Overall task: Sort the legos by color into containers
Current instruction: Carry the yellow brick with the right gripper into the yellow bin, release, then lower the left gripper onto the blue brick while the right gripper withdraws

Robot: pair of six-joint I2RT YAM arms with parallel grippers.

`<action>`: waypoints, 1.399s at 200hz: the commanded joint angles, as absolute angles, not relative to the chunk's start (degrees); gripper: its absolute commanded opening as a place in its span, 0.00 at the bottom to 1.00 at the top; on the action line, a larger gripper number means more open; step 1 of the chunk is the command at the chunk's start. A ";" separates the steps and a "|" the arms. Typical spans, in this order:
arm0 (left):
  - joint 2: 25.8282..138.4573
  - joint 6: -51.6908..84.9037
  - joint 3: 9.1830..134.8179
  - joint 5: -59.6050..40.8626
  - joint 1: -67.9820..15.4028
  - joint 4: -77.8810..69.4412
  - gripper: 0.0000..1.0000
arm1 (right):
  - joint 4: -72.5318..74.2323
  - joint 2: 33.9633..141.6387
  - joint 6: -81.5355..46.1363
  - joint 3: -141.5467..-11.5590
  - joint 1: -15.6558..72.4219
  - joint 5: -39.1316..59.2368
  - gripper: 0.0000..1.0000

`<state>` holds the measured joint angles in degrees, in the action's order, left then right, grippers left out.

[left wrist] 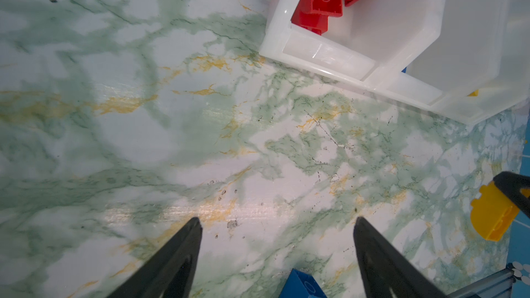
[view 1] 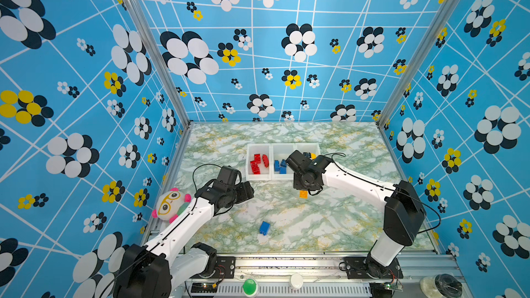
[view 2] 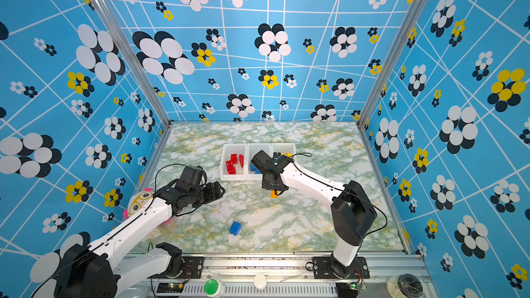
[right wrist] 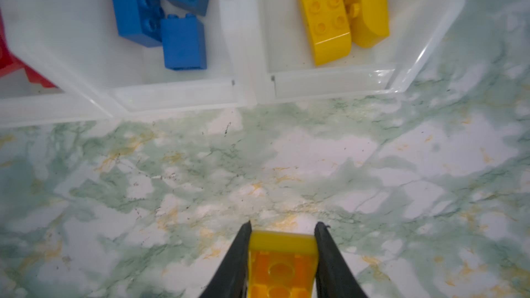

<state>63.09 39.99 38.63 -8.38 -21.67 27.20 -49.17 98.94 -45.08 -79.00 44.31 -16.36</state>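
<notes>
My left gripper (left wrist: 277, 220) stands open above the table (left wrist: 143, 139) and holds nothing; the plush toy (view 1: 172, 204) lies beside its arm. One blue brick (view 1: 264, 227) lies alone near the front, well apart from the containers (view 1: 258, 177). These hold, left to right, red bricks (view 1: 259, 163), blue bricks (right wrist: 160, 15) and yellow bricks (right wrist: 341, 15). The right gripper (right wrist: 284, 225) is clenched on a yellow-orange brick (right wrist: 282, 265), just in front of the containers. I judge this brick is being carried. Next I must bring it over the front wall into the rightmost compartment, then release. The top views hide the fingers under the wrist. Only the right wrist view shows the grip.
</notes>
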 commanded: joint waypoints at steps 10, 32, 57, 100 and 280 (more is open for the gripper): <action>62.86 41.13 37.11 -8.35 -23.03 27.69 0.85 | -49.14 98.89 -36.41 -82.99 39.65 -21.65 0.35; 62.99 41.51 36.91 -8.35 -23.85 27.47 0.85 | -46.67 101.40 -32.68 -85.36 36.65 -21.89 0.35; 62.90 41.75 37.04 -8.35 -24.73 27.43 0.86 | -44.84 105.74 -29.23 -89.13 34.35 -22.37 0.36; 62.64 42.01 37.07 -8.09 -26.00 28.08 0.86 | -42.79 112.81 -26.20 -95.77 32.41 -21.50 0.36; 61.54 39.26 40.25 -6.74 -32.97 36.12 0.87 | -42.28 110.17 -27.79 -94.77 31.29 -14.80 0.65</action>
